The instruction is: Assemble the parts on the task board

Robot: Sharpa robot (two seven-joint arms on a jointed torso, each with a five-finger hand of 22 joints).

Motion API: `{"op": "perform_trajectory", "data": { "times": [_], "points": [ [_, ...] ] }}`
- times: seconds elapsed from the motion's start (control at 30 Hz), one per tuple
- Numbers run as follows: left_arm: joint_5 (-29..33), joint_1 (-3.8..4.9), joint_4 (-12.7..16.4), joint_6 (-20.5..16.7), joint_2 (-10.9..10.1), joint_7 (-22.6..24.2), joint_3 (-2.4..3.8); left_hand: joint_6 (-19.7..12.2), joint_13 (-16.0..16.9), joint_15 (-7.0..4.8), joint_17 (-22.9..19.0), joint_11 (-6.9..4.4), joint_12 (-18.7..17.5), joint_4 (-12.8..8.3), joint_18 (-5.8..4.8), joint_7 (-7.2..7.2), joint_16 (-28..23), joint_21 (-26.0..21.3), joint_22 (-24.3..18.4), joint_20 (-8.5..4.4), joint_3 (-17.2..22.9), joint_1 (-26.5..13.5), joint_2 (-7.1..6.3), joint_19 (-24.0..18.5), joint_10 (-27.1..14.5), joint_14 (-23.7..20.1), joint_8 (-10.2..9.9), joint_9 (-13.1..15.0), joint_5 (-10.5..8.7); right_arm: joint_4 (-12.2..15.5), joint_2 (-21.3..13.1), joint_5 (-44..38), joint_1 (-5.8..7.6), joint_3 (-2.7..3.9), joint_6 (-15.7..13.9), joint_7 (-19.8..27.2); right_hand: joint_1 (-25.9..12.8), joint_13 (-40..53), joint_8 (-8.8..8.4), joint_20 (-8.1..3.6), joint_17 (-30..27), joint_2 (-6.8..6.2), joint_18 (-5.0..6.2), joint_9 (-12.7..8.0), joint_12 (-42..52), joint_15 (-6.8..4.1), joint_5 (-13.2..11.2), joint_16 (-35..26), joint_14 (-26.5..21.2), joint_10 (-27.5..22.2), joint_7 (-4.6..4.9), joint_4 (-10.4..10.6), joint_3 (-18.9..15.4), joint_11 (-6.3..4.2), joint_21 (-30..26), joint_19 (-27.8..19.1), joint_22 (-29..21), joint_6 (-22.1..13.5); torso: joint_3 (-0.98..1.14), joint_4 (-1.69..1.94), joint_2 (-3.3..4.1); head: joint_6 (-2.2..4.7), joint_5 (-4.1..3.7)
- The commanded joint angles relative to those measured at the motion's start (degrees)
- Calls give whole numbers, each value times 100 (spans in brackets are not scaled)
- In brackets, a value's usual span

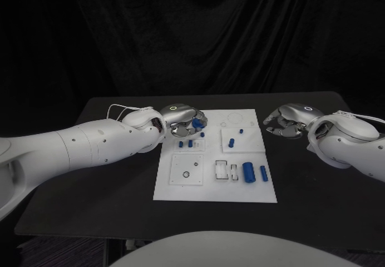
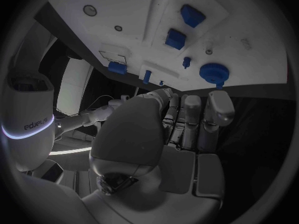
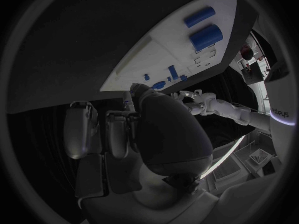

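Flanking the board (image 1: 215, 189), both hands hover.
Left hand (image 1: 181, 121) over its far-left edge, right hand (image 1: 286, 121) off its right edge above bare surface (image 1: 321, 189); fingers curled, holding nothing.

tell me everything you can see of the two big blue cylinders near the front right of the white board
The two blue cylinders look like smooth plastic, one thicker, one slimmer. They lie on their sides, side by side and parallel, lengthwise toward the robot, on the task board beside its rectangular cutouts. Neither hand touches them.
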Motion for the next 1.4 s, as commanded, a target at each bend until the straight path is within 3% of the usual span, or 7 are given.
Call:
{"op": "perform_trajectory", "data": {
  "times": [0.03, 0.2, 0.47, 0.57, 0.77, 0.93, 1.4],
  "points": [
    [-55, -24, -104, 778, 86, -25, 5, -124, -100, 12, -33, 32, -56, -87, -49, -20, 22, 33, 824, 8, 129, -46, -60, 22, -12, 13, -20, -214, 0, 1, -15, 19, -14, 5, -77, 4, -57, 1374, -11, 9, 1438, -10, 37, -4, -34, 13, 27, -13, 574, 471, -5, 1, 37, 23, -22, 24, 1099, 50, -1, -9, -1, -1, -5],
    [-56, -50, -206, 886, 199, -139, 5, -214, -122, 46, -132, 64, -48, -250, -19, -31, 6, -64, 783, 35, 288, -121, -116, -122, -112, -109, -8, -460, -32, 5, -27, 21, -14, 5, -70, -5, -57, 1374, -11, 9, 1438, -10, 37, -4, -34, 13, 27, -13, 574, 471, -5, 1, 37, 23, -22, 24, 1099, 50, -11, -39, 13, -1, 24],
    [-81, -68, -314, 780, 304, -200, 5, -217, 15, 107, -124, 92, 90, -439, -7, -40, 86, -78, 767, 74, 418, -202, -123, -218, -273, -184, 0, -655, -21, 18, -35, 22, -13, 5, -50, -27, -57, 1374, -11, 9, 1438, -10, 37, -4, -34, 13, 27, -13, 574, 471, -5, 1, 37, 23, -22, 24, 1099, 50, 3, -67, 22, -1, 26],
    [-91, -72, -347, 759, 332, -229, 5, -216, 156, 148, -77, 100, 237, -522, -10, -51, 192, -35, 770, 103, 459, -269, -104, -224, -325, -207, 1, -749, -51, 26, -43, 22, -13, 5, -35, -38, -55, 1362, -12, 9, 1437, -18, 39, -5, -43, 13, 33, -15, 573, 459, -5, -5, 40, 23, -32, 20, 1096, 52, 2, -51, 20, -1, 11],
    [-98, -89, -413, 635, 385, -248, 5, -206, 255, 157, -66, 105, 340, -583, -11, -57, 247, -3, 773, 117, 484, -291, -74, -224, -351, -223, 7, -799, -83, 34, -48, 22, -13, 5, -23, -53, -55, 1362, -12, 9, 1437, -18, 39, -5, -43, 13, 33, -15, 573, 459, -5, -5, 40, 23, -32, 20, 1096, 52, 10, -68, 20, -1, 15],
    [-100, -99, -473, 530, 434, -264, 5, -135, 366, 161, -67, 103, 450, -672, -10, -43, 297, 33, 777, 125, 503, -281, -44, -226, -407, -240, 21, -835, -94, 42, -48, 22, -13, 5, 0, -66, -55, 1345, -15, 9, 1429, -23, 40, -6, -57, 13, 35, -28, 570, 440, -5, -8, 42, 23, -38, 18, 1094, 50, 7, -56, 21, -1, -7],
    [-504, -150, -686, 648, 559, -420, 6, -89, 570, 153, -28, 72, 682, -789, -28, -37, 423, 172, 805, 122, 471, -343, -7, -135, -417, -151, 32, -897, -302, 64, -57, 22, -12, 5, 44, -91, -55, 1347, -16, 9, 1429, -24, 42, -7, -55, 13, 35, -27, 570, 443, -5, -9, 43, 23, -47, 14, 1092, 49, 6, -50, 21, -1, -26]
  ]
}}
